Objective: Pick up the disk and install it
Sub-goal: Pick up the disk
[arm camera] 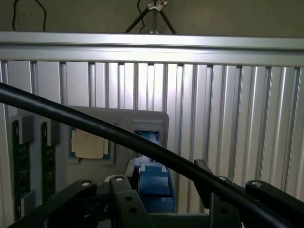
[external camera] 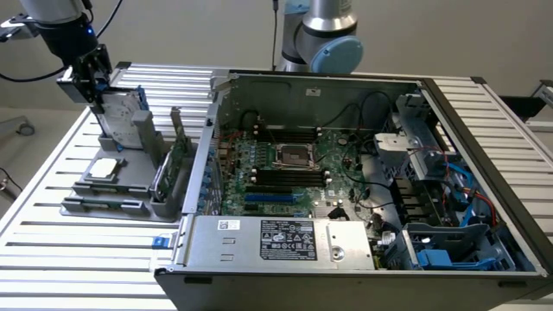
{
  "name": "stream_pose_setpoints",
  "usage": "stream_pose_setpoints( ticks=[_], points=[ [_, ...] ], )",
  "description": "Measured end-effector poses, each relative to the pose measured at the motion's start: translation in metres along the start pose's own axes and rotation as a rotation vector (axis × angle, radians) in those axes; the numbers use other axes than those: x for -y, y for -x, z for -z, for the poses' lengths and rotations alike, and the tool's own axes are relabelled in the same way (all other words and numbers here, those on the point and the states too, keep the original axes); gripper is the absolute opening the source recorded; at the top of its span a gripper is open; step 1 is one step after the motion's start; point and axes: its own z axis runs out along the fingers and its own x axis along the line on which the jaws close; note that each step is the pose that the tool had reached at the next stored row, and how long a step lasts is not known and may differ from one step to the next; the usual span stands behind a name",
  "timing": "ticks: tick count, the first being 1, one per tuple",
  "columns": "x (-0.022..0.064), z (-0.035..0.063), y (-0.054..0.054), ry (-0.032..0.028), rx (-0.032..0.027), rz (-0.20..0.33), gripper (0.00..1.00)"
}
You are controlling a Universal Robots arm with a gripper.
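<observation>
You are at the pick-up step. The disk (external camera: pixel 122 115) stands on edge in the grey holder (external camera: pixel 112 201) on the tabletop (external camera: pixel 52 253), at about nine o'clock from the open computer case (external camera: pixel 216 243), and it is not yet lifted. The hand (external camera: pixel 93 91) hangs at the disk's upper end with its fingers apart. In the wrist view the blue carrier bracket sits between them, and I judge that nothing is clamped. A sound grasp calls for the fingers to straddle the bracket squarely and close on its flat faces. The lift then has to go straight up out of the slot, so the disk does not bind. The blue drive cage (external camera: pixel 449 249), at about four o'clock inside the case, looks like the likely seat.
</observation>
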Motion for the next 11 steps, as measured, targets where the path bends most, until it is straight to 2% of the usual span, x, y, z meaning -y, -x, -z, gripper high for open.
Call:
stream_pose_setpoints(
  ticks=[1, 2, 3, 4, 7, 11],
  points=[
    [0.0000, 0.0000, -0.0001, 0.0001, 0.0001, 0.000, 0.58],
    [0.0001, 0.0000, -0.0002, 0.0001, 0.0002, 0.000, 0.51],
    [0.0001, -0.0001, -0.0003, 0.0000, 0.0002, 0.000, 0.51],
    [0.0001, -0.0001, -0.0005, 0.0001, 0.0003, 0.000, 0.44],
    [0.0000, 0.0000, -0.0016, 0.0004, 0.0010, -0.001, 0.44],
    [-0.0001, 0.0003, -0.0066, 0.0002, 0.0064, -0.003, 0.44]
  ],
)
